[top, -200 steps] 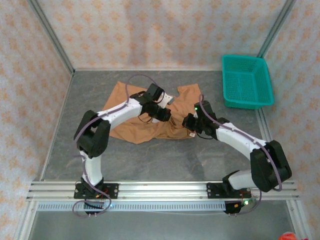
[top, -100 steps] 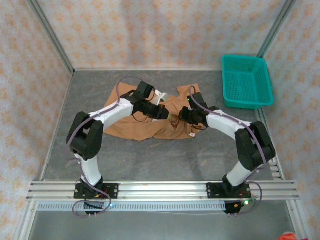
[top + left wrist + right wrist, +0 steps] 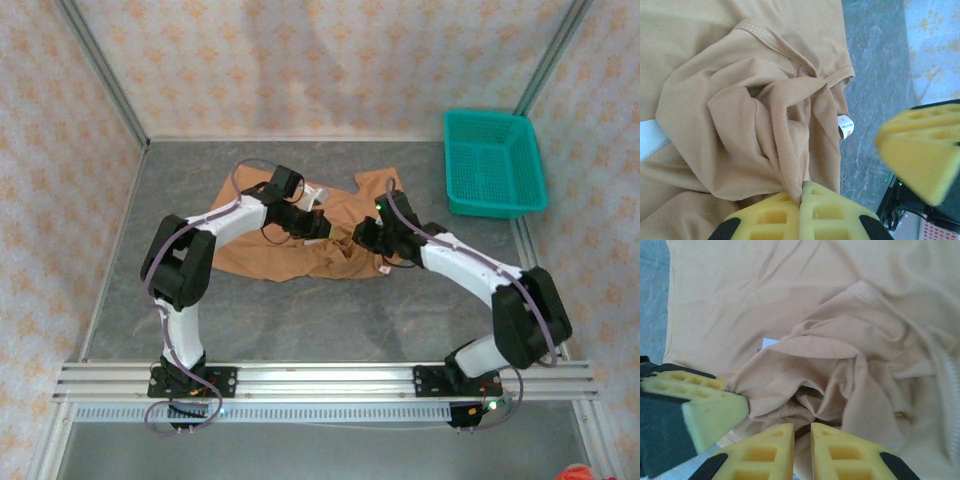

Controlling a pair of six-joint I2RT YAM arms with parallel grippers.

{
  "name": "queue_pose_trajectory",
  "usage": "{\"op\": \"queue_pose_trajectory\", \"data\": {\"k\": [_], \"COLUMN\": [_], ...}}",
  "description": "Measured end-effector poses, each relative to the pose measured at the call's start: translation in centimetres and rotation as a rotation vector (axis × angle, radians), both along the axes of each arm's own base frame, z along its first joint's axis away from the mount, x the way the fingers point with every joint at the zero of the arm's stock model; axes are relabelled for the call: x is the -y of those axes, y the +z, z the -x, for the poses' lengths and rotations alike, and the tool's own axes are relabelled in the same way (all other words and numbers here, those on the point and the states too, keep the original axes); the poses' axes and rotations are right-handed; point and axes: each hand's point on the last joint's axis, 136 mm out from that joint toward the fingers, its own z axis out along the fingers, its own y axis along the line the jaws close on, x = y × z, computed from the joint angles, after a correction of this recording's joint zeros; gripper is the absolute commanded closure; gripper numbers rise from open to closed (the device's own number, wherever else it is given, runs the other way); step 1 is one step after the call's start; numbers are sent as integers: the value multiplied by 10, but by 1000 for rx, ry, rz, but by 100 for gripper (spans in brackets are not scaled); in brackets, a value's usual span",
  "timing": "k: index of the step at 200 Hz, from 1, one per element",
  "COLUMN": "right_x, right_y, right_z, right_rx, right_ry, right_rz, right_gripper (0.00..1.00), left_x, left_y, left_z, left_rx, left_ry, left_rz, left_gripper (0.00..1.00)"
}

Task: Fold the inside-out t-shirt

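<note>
Mid-table, bunched t-shirt (image 3: 250, 257) pinched in left gripper (image 3: 801, 189); right gripper (image 3: 801, 429) just beside.

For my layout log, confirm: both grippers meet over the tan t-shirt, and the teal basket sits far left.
Wrong side: the top view shows the teal basket far right. The left gripper and right gripper do meet over the tan t-shirt.
</note>
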Motion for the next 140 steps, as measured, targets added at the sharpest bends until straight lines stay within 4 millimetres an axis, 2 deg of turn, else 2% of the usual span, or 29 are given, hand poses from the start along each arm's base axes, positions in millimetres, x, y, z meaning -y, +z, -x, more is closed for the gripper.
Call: {"op": "queue_pose_trajectory", "data": {"k": [34,44,60,68,75,86,97,125,140], "right_x": [-13,-16,-19,-21,-22,-23,-23,-24,-21], "right_y": [-45,-52,-59,-59,-58,-57,-56,-51,-36], "right_z": [-5,-7,-9,-10,-12,-14,-15,-14,-8], "right_rx": [-122,-143,-164,-164,-163,-158,-161,-159,-142], "right_ry": [-29,-42,-56,-62,-68,-72,-82,-76,-60], "right_rz": [-33,-48,-68,-78,-86,-93,-103,-107,-102], "right_gripper": [67,62,62,64,69,88,100,100,100], "left_x": [0,0,-1,-1,-2,-2,-3,-5,-7], "left_y": [-3,-4,-6,-7,-8,-9,-10,-11,-11], "left_z": [2,3,3,4,4,5,5,3,2], "left_rx": [-3,-6,-8,-10,-11,-14,-15,-11,-11], "left_ry": [-1,-1,0,0,0,0,2,10,16], "left_rz": [-2,-3,-6,-7,-8,-10,-14,-23,-24], "left_gripper": [100,100,100,100,100,100,100,100,100]}}
